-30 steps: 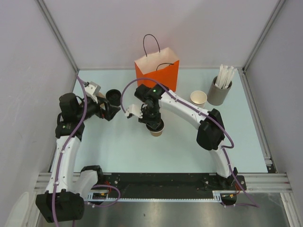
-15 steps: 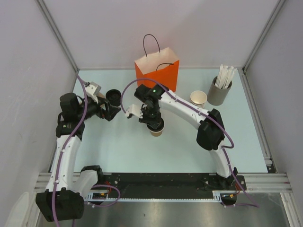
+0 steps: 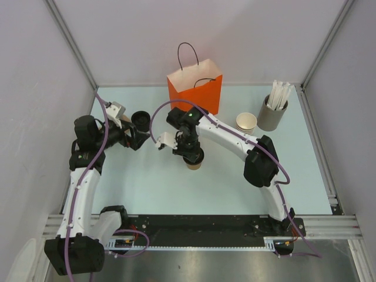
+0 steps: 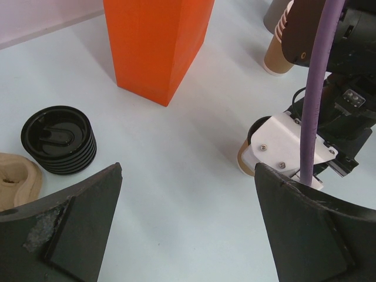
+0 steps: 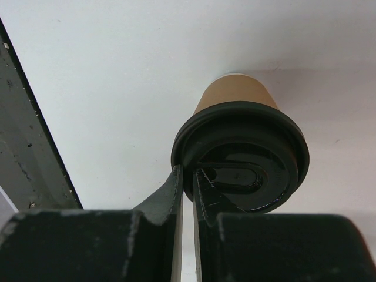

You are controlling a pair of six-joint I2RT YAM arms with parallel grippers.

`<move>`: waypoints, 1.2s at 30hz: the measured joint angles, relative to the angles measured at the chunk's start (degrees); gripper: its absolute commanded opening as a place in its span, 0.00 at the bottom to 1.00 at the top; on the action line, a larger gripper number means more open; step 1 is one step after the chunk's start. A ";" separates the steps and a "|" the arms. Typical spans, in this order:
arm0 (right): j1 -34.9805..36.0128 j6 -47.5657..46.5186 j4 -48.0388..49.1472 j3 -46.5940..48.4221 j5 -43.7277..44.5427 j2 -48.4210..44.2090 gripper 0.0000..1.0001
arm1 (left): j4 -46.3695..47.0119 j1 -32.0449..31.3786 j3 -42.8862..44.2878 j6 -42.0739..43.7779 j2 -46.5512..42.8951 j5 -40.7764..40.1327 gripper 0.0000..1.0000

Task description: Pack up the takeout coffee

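**Q:** State the arm poses, largest items first.

**A:** On the table (image 3: pixel 147 188), the right arm (image 3: pixel 258 164) rises from its base at the near edge. It folds at the elbow on the right side and reaches leftward to the middle of the tabletop, wrist pointing down. The left arm (image 3: pixel 82 176) stands along the left edge. Its forearm is turned inward, level with the table, about halfway between the near and far edges.

**Q:** Surrounding objects?

**A:** An orange paper bag (image 3: pixel 197 88) stands upright at the middle of the far edge, top open. A grey cylinder of white sticks (image 3: pixel 271 114) sits in the far right corner, with a stack of tan cups (image 3: pixel 246 122) just beside it on its left. A stack of black lids (image 4: pixel 59 138) sits near the left edge, toward the far left corner.

**Q:** Location of the takeout coffee?

**A:** The tan paper cup (image 5: pixel 235 94) stands upright at the middle of the tabletop, directly under the right wrist. The round black lid (image 5: pixel 241 147) is seated on its rim.

**Q:** End-effector states?

**A:** The right gripper (image 5: pixel 188 173) has its fingers drawn together, with only a sliver between them. The tips rest on the lid's near rim. The left gripper (image 4: pixel 188 170) has its fingers spread wide and grasps nothing. It points toward the bag and cup, with the lid stack off to its left.
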 measured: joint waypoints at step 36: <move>-1.09 0.00 -0.13 1.57 -0.17 -1.68 0.49 | 0.66 0.33 -0.92 -0.39 0.13 0.57 0.99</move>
